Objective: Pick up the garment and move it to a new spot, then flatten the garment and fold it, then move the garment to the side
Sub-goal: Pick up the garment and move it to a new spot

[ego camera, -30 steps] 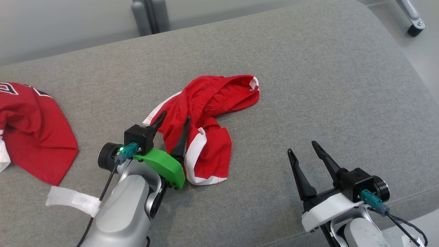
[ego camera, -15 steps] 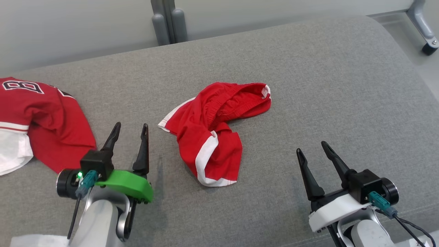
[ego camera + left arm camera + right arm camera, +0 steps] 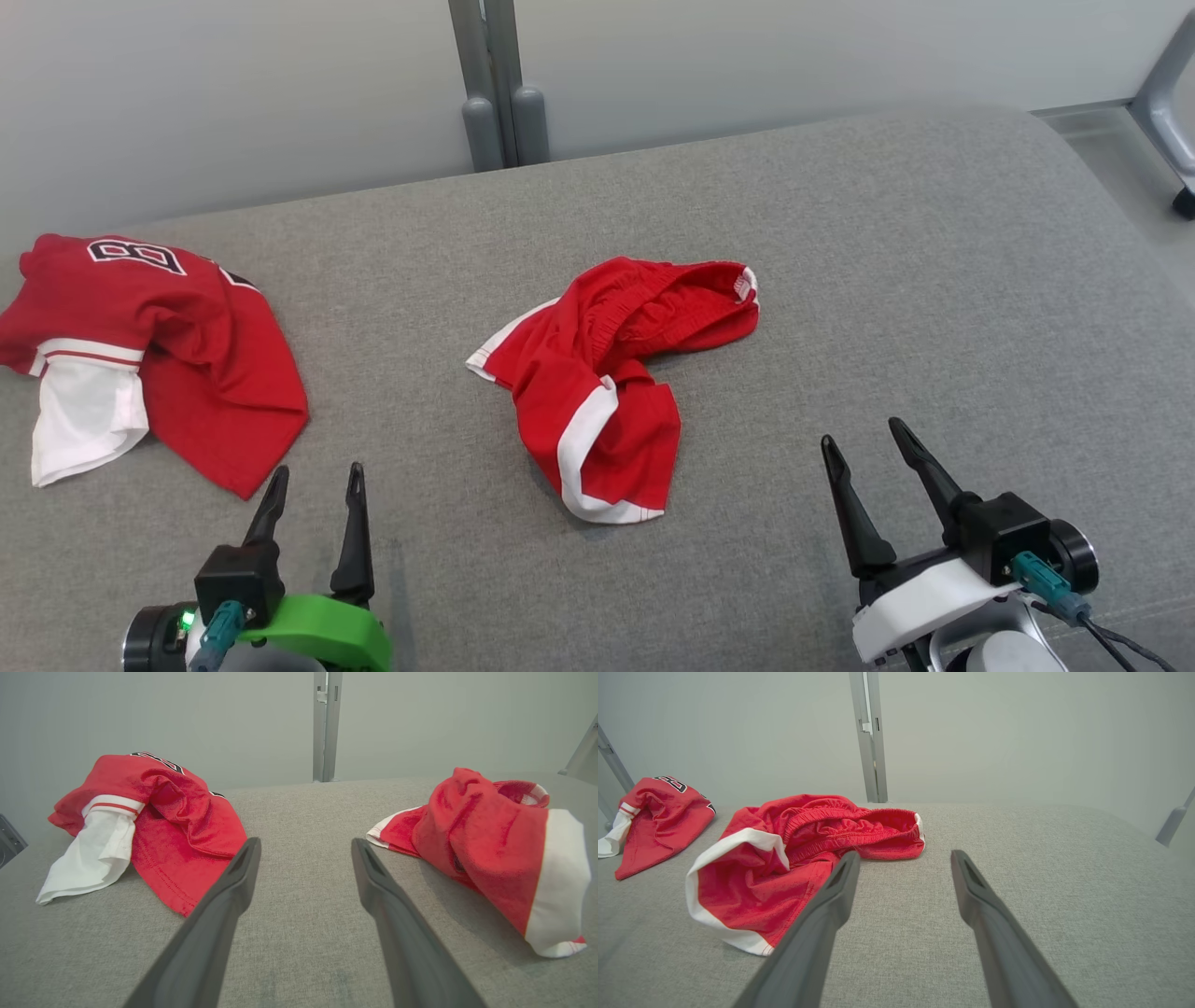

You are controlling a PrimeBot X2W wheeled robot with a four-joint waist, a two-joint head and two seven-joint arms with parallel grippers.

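The garment (image 3: 607,392), red shorts with white trim, lies crumpled in the middle of the grey cushioned surface (image 3: 887,280); it also appears as the garment (image 3: 486,849) in the left wrist view and the garment (image 3: 784,858) in the right wrist view. My left gripper (image 3: 316,471) stands open at the lower left, apart from the shorts, with nothing between its fingers (image 3: 233,891). My right gripper (image 3: 861,432) stands open at the lower right, well right of the shorts, and is empty too, as its own view shows around its fingers (image 3: 971,891).
A second red garment, a jersey (image 3: 187,345) with a white sleeve and a number, lies bunched at the far left. A grey post (image 3: 495,84) rises behind the surface against a pale wall. A metal leg (image 3: 1167,84) stands off the right edge.
My left gripper has drawn back from over the shorts' left side to the lower left, staying open. The head camera has shifted, so the whole scene sits lower. The shorts keep their shape.
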